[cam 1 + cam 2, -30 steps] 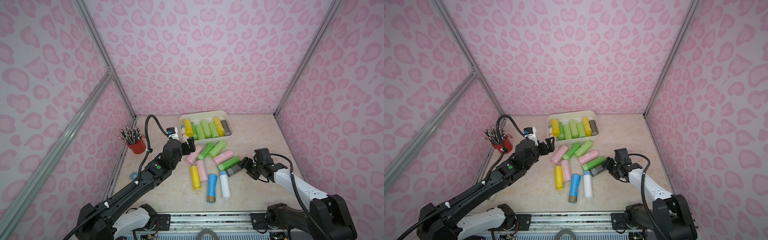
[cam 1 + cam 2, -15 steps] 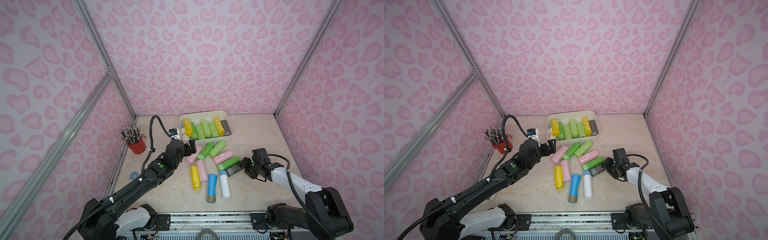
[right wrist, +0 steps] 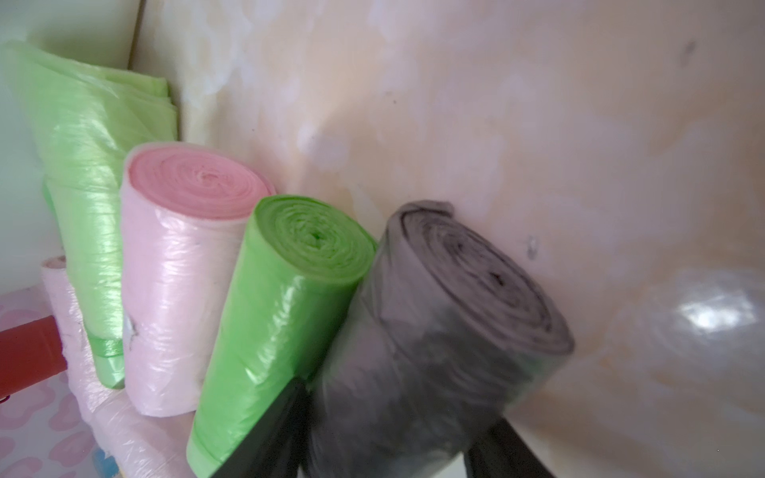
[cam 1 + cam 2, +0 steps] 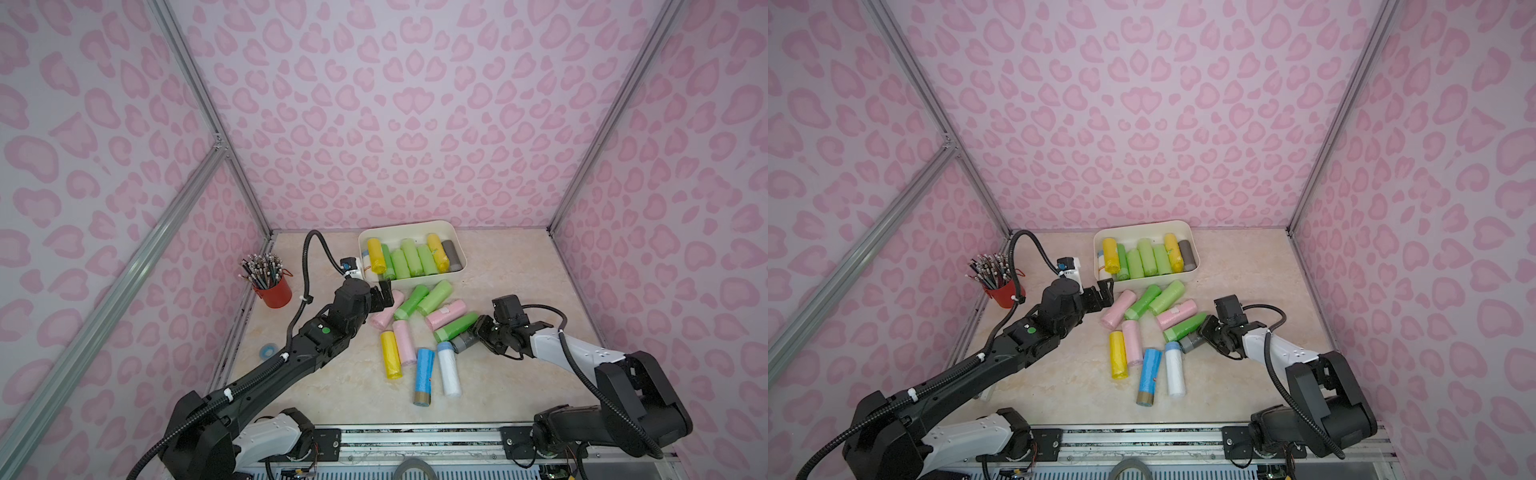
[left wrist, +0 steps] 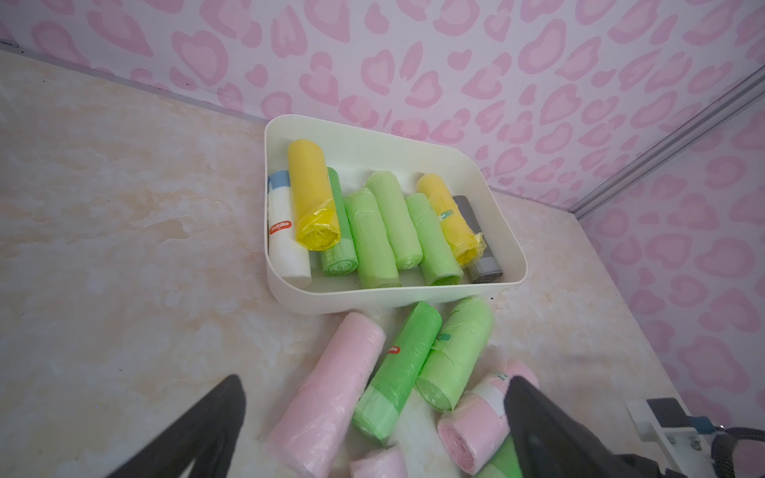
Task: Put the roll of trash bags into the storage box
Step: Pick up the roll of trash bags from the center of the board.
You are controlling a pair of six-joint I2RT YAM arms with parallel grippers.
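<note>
Both top views sit high at the front, tilted down toward the pink heart-patterned back wall point(image 4: 395, 124), with the whole beige marbled tabletop point(image 4: 1246, 257) in frame. Left wrist cam: mid-range, looking down at the shallow cream-white plastic storage box point(image 5: 414, 299). Right wrist cam: very close on the dark grey trash-bag roll point(image 3: 434, 331). Both wrist views share the pale pink plastic-wrapped roll point(image 5: 472, 426).

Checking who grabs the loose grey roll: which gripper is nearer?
Right: the right gripper straddles the grey roll; the left gripper hangs open beside a pink roll, farther off.

Glossy crinkly film on grey roll point(image 3: 430, 339); smooth matt plastic storage box point(image 5: 372, 298)
</note>
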